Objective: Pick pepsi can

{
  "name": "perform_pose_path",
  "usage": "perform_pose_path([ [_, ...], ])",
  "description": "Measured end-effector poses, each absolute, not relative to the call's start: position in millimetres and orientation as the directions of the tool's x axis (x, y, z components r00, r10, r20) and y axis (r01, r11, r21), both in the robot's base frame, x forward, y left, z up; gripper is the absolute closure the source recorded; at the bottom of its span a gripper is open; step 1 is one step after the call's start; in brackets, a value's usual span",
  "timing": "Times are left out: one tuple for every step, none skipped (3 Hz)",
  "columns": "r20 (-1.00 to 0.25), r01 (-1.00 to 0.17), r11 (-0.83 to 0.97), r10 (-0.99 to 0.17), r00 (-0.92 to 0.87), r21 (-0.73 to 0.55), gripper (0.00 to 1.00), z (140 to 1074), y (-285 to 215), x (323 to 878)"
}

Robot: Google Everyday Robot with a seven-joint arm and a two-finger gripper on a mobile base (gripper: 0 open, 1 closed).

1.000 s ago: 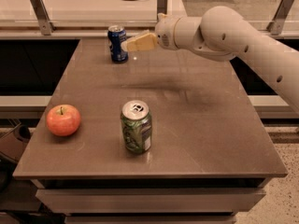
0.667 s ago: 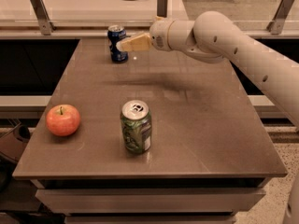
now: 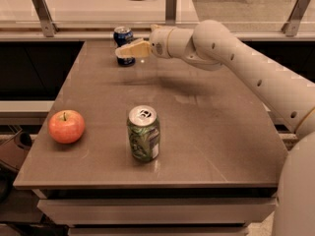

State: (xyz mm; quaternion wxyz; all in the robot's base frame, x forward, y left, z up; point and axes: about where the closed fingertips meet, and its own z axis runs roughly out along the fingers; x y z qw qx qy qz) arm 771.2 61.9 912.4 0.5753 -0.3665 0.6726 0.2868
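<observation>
The pepsi can is dark blue with a silver top and stands upright at the far edge of the table, left of centre. My gripper reaches in from the right on a white arm. Its tan tip lies across the middle of the can's side, at the can's height above the table. Part of the can's side is hidden behind the gripper.
A green patterned can with a silver top stands upright near the table's front middle. A red apple lies at the front left. The brown table ends in edges at the front and on both sides. A railing runs behind the far edge.
The arm has swung left along the far edge. The gripper was just right of the pepsi can and now overlaps its side. The cans and the apple have not moved.
</observation>
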Motion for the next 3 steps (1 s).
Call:
perform_pose_path([
  [-0.986, -0.831, 0.556, -0.142, -0.093, -0.002, 0.0, 899.9, 71.8, 778.9],
  [-0.986, -0.835, 0.549, -0.122, -0.113, 0.028, 0.0, 887.8, 80.8, 785.6],
  [-0.987, -0.841, 0.539, -0.108, -0.119, 0.043, 0.0, 880.9, 89.4, 790.7],
])
